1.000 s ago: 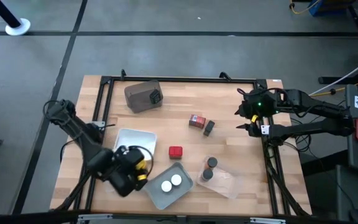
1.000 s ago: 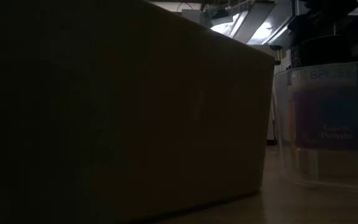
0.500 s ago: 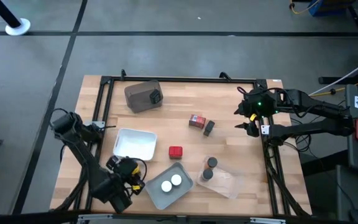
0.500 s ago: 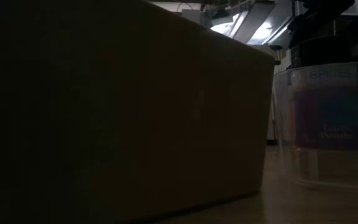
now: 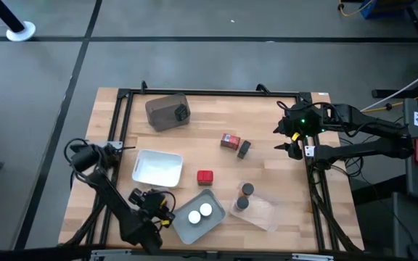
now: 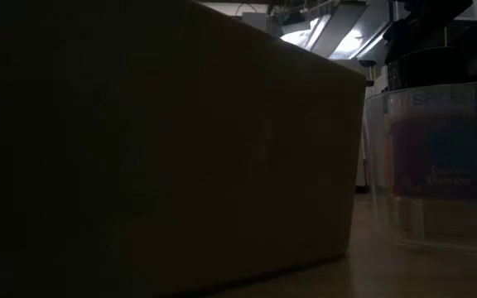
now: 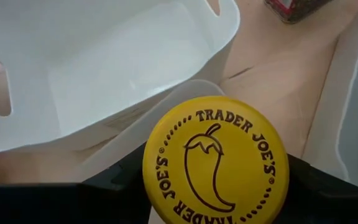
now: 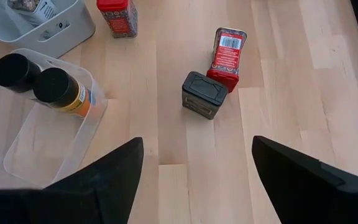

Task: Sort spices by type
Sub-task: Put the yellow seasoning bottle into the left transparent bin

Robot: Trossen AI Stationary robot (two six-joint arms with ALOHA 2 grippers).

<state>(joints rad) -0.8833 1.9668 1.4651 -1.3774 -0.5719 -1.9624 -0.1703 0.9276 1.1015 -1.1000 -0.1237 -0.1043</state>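
Observation:
My left gripper (image 5: 158,208) (image 7: 216,171) is shut on a jar with a yellow lid (image 7: 216,158), near the table's front edge between the white tray (image 5: 157,168) and the grey tray (image 5: 210,226). Two white-lidded jars (image 5: 199,213) stand in the grey tray. Two dark-lidded jars (image 5: 244,197) stand in the clear tray (image 5: 265,213). A red box (image 5: 205,177) stands on the table. Another red box (image 5: 229,141) lies beside a black box (image 5: 244,148). My right gripper (image 5: 287,138) (image 8: 197,180) is open and empty at the table's right edge. My left gripper has the yellow-lidded jar between its two fingers (image 7: 107,186), which stand on opposite sides of it just under the lid's rim (image 7: 151,180). The fingers come from above and the lid faces the wrist. The lid hides the jar's body and what is under it.
A brown tub (image 5: 167,112) stands at the far left. The white tray (image 7: 104,62) holds nothing. The black frame rail (image 5: 118,123) runs along the table's edges. Bare wood lies between the boxes and the right gripper (image 8: 291,106). The low view shows a tray wall (image 6: 164,149), the clear tray (image 6: 437,165) with a dark-lidded jar in it, and lights behind.
My left gripper has gone a little toward the table's near edge with the yellow-lidded jar, and the arm's elbow has swung toward the near edge and a little right. My right arm has kept still.

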